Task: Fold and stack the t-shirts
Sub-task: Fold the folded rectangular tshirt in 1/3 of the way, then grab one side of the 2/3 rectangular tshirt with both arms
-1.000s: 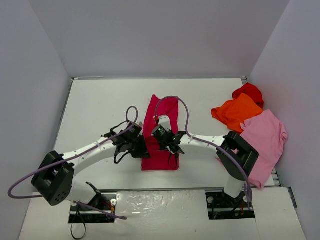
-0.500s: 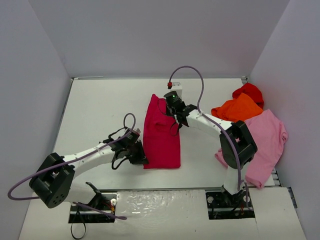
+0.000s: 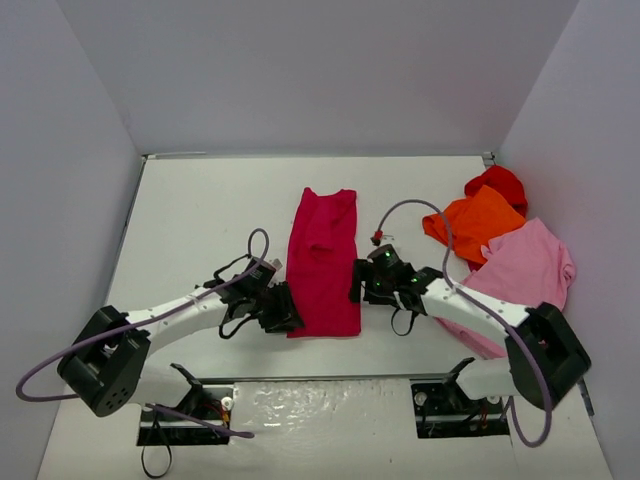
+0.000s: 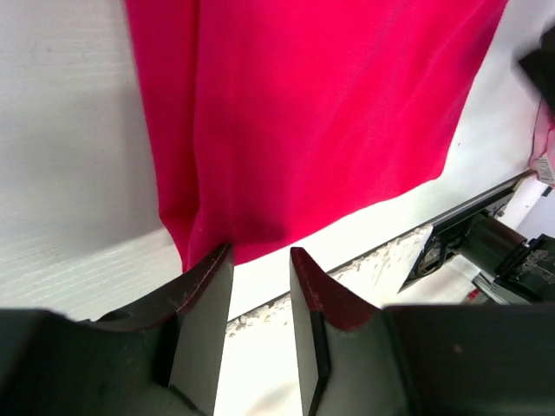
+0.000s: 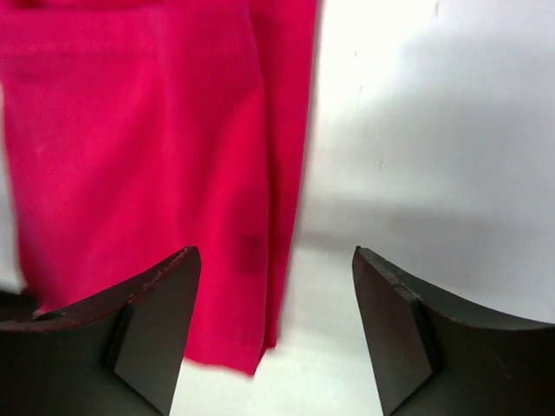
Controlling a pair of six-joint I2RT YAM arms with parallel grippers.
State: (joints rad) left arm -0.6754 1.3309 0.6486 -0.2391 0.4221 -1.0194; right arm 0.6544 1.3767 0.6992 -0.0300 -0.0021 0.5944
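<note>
The crimson-magenta t-shirt (image 3: 323, 262) lies flat at mid-table, folded into a long narrow strip. My left gripper (image 3: 288, 316) sits at its near-left corner. In the left wrist view this gripper (image 4: 260, 264) is open, with bare table between its fingers and the shirt's hem (image 4: 303, 130) just beyond the tips. My right gripper (image 3: 358, 284) is beside the strip's right edge. It (image 5: 276, 260) stands wide open, low over that edge of the crimson shirt (image 5: 147, 156), gripping nothing. The orange (image 3: 478, 222), red (image 3: 500, 183) and light pink (image 3: 530, 275) t-shirts lie heaped at the right.
The table's near edge with its metal rail and arm mount (image 4: 473, 230) runs just behind the left gripper. Grey walls close in the table on three sides. The pink shirt hangs over the right edge close to the right arm's base (image 3: 545, 350).
The right arm swung from the shirt's far end back to its near right edge and opened. The left gripper let go of the near-left corner and opened. The shirt lies flatter.
</note>
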